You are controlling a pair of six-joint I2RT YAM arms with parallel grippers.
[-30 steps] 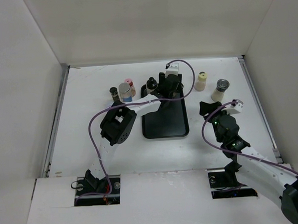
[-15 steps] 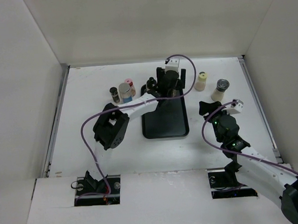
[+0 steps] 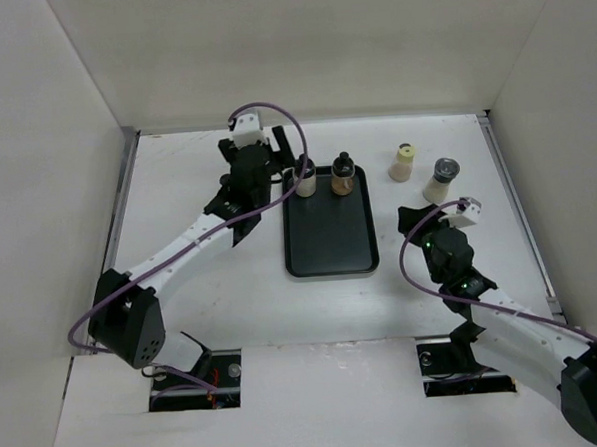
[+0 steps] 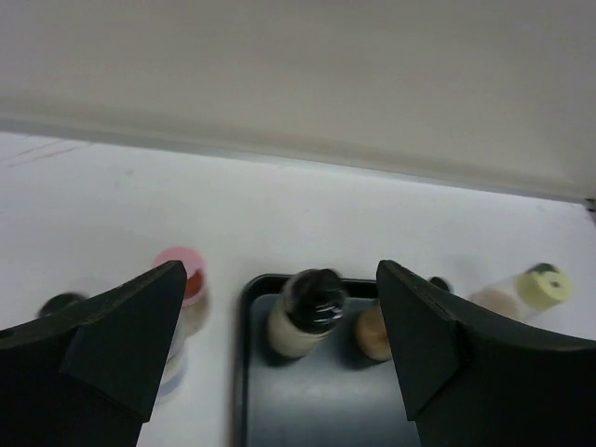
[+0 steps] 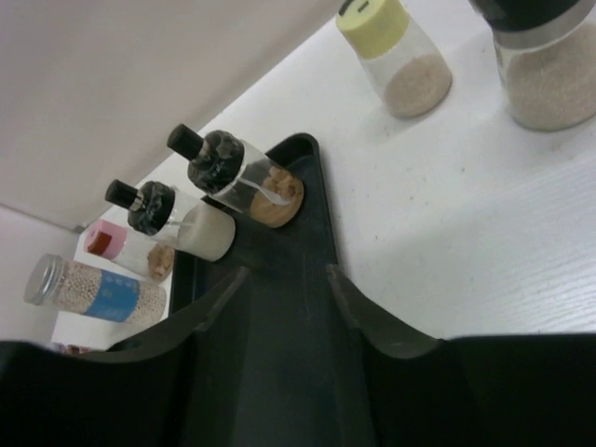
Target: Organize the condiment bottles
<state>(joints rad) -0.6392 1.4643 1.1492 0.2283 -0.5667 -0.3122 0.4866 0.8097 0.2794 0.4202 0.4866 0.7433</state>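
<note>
On the black tray (image 3: pixel 330 244), at its far end, stand a cream bottle (image 3: pixel 304 181) and a brown bottle (image 3: pixel 342 177), both black-capped. My left gripper (image 3: pixel 287 156) hovers open and empty just left of and above the cream bottle (image 4: pixel 303 321). It hides the bottles left of the tray. The left wrist view shows a pink-capped jar (image 4: pixel 180 268) there. A yellow-capped bottle (image 3: pixel 403 162) and a grey-capped jar (image 3: pixel 441 179) stand right of the tray. My right gripper (image 3: pixel 414 217) is open and empty over the table just right of the tray.
The right wrist view shows a blue-labelled, silver-capped bottle (image 5: pixel 93 289) left of the tray, beside the pink-capped jar (image 5: pixel 112 242). White walls close the table at the back and both sides. Purple cables loop over both arms.
My left gripper has swung left from over the tray's far right end, uncovering the brown bottle standing there. It now covers the bottles left of the tray. The right arm has barely moved.
</note>
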